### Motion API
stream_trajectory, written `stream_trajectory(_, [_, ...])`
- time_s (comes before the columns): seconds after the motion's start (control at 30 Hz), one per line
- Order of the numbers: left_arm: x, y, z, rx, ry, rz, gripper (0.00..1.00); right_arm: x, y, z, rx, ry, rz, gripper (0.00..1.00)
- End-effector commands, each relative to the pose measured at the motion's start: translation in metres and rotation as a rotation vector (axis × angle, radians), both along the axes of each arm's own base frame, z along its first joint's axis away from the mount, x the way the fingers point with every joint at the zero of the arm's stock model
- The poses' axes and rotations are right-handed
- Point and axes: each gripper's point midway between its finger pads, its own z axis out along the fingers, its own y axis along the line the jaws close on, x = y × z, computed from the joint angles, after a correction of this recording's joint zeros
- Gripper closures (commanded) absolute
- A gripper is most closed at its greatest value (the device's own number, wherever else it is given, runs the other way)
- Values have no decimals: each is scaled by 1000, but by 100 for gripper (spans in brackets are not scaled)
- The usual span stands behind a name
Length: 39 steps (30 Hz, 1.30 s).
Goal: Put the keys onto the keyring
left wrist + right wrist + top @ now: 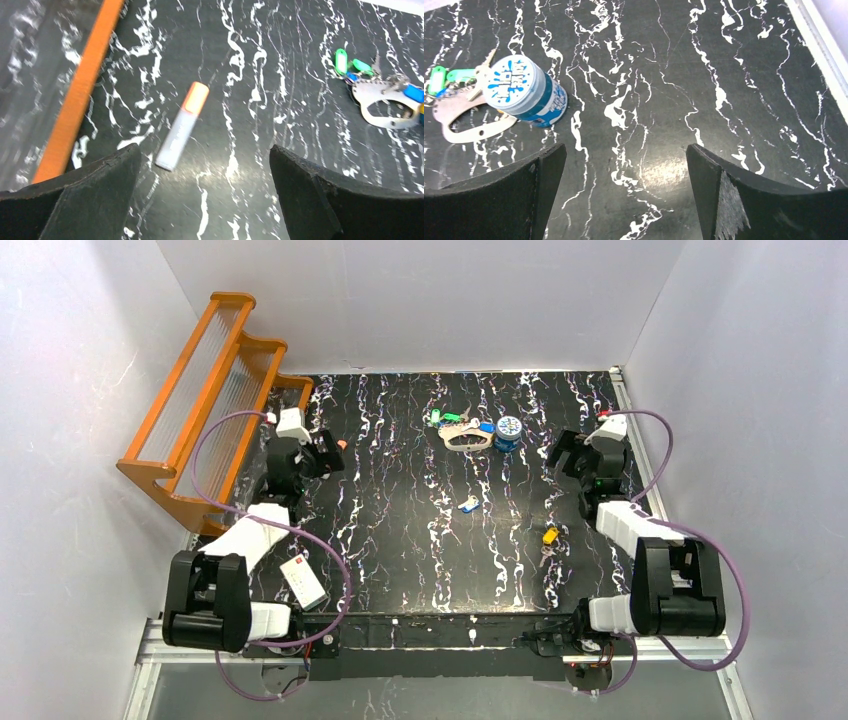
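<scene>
1. Top external: your keyring (466, 437) lies far-centre on the tabletop (400, 570), green-tagged keys (446, 419) bunched against it, blue tin (508, 433) just beside.
2. Loose blue key (467, 505) and yellow key (550, 535): mid-tabletop, well apart from the keyring.
3. Left pincer (205, 160): released, empty; orange-capped highlighter (181, 125) ahead.
4. Right pincer (626, 155): released, empty, near the tin.

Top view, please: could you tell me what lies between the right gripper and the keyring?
The small blue tin stands between the right gripper and the keyring, close beside the ring, as the top view shows.
</scene>
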Motion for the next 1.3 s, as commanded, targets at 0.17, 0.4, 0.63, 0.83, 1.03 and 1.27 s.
stream_trajectory(0.17, [-40, 47, 13, -77, 358, 419, 2, -18, -2, 26, 151, 158, -120, 1])
stream_trajectory(0.4, [-37, 33, 21, -78, 408, 322, 2, -25, -21, 29, 142, 215, -255, 1])
stream_trajectory(0.63, [-45, 53, 54, -146, 337, 503, 2, -40, -29, 17, 189, 293, -366, 1])
stream_trajectory(0.83, [-35, 38, 61, -88, 369, 351, 2, -28, 6, 18, 249, 276, -157, 1])
stream_trajectory(1.03, [-40, 21, 24, -126, 469, 297, 2, -19, 29, 8, 277, 331, -24, 1])
stream_trajectory(1.27, [-48, -24, -14, -252, 505, 191, 2, -7, 74, 19, 223, 331, 181, 1])
